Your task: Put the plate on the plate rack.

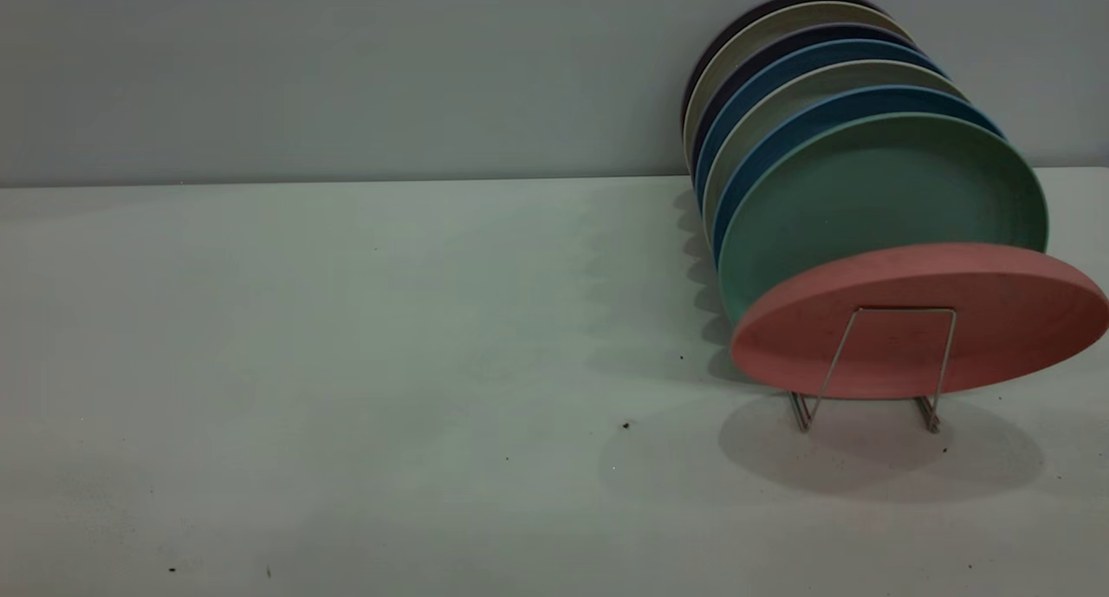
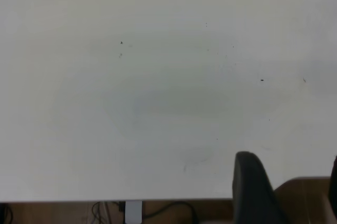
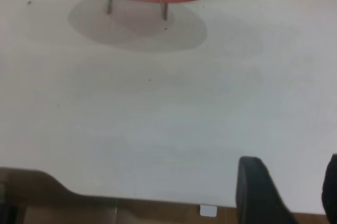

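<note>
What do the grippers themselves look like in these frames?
Only finger parts show. The left gripper has a matte black, round-tipped finger; the right gripper shows the same kind of finger. No markings, cables or arm links are visible.

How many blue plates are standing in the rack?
2 clearly blue plates: one right behind the mint-green plate, another two places farther back. A darker plate behind that may be navy; others could be hidden.
</note>
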Controlling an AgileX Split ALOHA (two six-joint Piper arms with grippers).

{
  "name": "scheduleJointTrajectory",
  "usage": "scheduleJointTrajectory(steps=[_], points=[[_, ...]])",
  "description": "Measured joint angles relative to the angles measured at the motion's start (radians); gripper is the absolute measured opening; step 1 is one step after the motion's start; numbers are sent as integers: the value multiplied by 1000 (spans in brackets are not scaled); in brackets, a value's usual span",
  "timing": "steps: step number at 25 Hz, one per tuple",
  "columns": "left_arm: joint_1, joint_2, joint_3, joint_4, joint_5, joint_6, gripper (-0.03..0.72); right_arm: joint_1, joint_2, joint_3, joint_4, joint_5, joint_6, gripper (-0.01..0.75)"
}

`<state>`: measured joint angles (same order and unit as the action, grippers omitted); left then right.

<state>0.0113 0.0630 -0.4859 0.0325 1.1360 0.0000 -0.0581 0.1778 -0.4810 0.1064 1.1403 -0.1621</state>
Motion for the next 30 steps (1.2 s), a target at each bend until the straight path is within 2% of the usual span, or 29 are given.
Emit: scheduleJointTrajectory(steps=[13,24,30], points=[[0,-46,0,-2,-3,0,393,0,-7,0,2,0,3,320],[-1,-85,0,-2,-2,0,393,0,-194,0,3,2,3,320],[-1,-85,0,-2,-2,0,393,49,-194,0,4,2,3,320]])
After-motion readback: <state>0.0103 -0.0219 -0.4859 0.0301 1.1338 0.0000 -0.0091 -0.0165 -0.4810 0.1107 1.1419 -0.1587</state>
